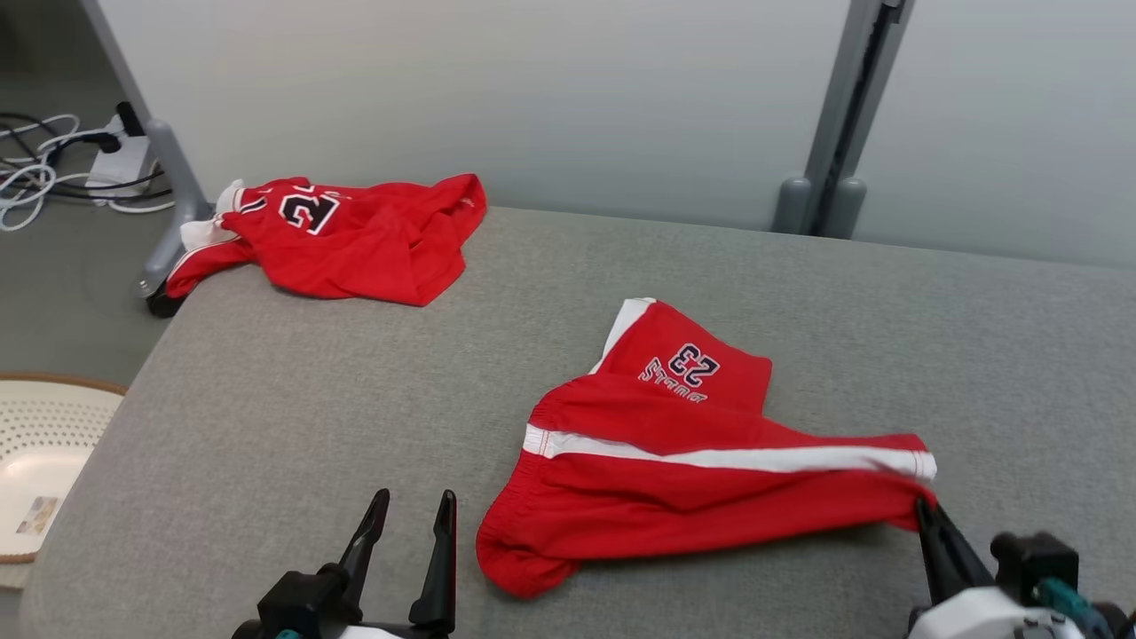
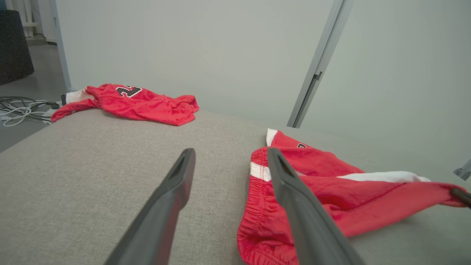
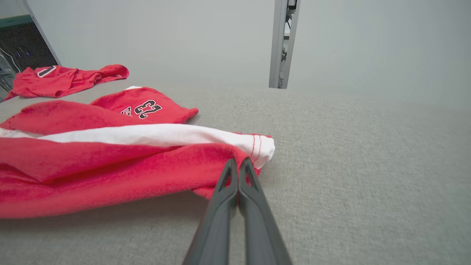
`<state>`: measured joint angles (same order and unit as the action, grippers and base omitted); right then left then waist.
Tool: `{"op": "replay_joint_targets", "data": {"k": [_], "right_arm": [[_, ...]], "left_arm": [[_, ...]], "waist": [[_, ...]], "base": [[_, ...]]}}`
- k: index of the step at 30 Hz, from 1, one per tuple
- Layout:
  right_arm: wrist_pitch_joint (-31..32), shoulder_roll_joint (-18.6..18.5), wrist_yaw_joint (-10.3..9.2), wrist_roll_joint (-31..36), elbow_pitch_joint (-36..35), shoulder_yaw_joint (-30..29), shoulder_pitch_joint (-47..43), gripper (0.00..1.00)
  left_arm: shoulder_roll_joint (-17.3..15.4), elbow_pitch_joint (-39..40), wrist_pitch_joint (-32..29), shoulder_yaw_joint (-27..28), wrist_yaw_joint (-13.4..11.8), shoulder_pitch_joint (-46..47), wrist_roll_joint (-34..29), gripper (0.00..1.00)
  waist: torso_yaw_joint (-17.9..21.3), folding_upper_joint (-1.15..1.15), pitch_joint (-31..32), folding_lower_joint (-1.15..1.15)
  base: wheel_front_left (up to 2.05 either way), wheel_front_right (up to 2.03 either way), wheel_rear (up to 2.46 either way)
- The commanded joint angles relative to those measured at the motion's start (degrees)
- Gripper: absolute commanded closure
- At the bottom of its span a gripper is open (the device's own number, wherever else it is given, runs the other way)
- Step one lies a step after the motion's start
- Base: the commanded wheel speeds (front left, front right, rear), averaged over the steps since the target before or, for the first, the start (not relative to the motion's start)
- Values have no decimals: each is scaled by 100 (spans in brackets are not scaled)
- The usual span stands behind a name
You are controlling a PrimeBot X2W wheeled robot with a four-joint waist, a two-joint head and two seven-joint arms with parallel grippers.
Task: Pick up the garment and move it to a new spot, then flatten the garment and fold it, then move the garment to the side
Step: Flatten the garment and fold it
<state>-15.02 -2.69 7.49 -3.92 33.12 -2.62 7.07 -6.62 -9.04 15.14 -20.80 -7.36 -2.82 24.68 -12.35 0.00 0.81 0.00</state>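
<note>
Red shorts (image 1: pixel 674 479) lie crumpled on a grey padded table (image 1: pixel 266 399) — the right gripper (image 1: pixel 923 508) pinches their white-striped corner, fingers pressed together; the left gripper (image 1: pixel 415 497) hovers spread beside the waistband

Fleecy cloth garment (image 1: pixel 692 506), coarse-woven table (image 1: pixel 266 417)

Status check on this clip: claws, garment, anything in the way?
Right claw shut on red shorts, corner raised. Left claw open beside waistband, touching nothing. Second red garment lies apart, far left corner.
</note>
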Motion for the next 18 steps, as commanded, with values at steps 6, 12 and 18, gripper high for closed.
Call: {"op": "replay_joint_targets", "data": {"k": [6,12,18], "right_arm": [[-18,-41,1,88,-422,136,-781,100],[-18,-43,1,216,-549,301,-1127,100],[-17,-38,1,147,-637,297,-1232,0]], "left_arm": [[-4,-37,0,75,65,-35,-61,0],[27,-51,0,108,76,-41,-78,0],[75,-104,0,118,108,3,-89,0]], "waist": [[292,0,23,0],[511,0,19,0],[737,0,31,0]], "base": [[0,0,0],[0,0,0],[0,0,0]]}}
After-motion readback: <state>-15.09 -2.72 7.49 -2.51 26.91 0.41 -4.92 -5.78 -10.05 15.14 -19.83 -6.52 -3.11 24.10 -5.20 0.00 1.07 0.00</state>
